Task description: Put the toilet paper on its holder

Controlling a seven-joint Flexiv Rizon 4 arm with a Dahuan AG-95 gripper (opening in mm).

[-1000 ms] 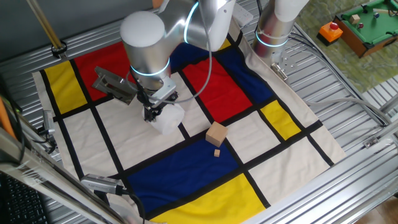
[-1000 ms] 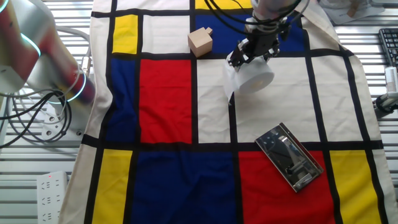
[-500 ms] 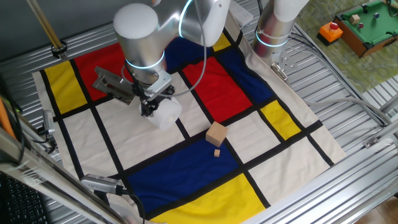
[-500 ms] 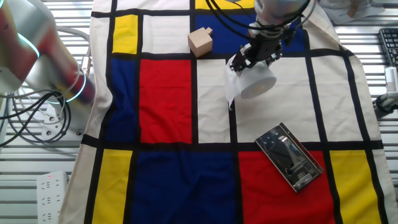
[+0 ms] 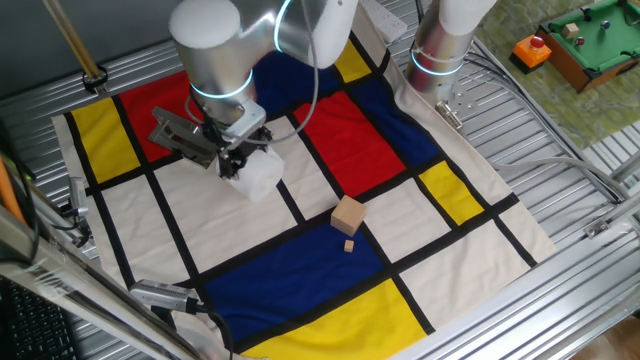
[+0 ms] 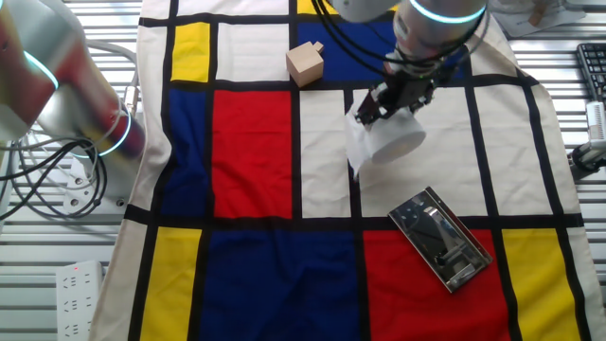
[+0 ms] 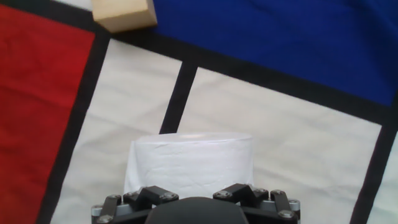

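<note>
Your gripper point(image 6: 382, 101) pinches the toilet paper point(image 6: 390, 138), lifted near the tabletop's middle, with the holder point(image 6: 441, 238) lying flat nearby toward one edge. Watch the soft roll: it could slip or miss the bar.

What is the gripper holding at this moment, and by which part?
The gripper holds the toilet paper, a white roll, by its round sides. In the hand view the roll juts out from between the fingers; exactly where they press is hidden.
</note>
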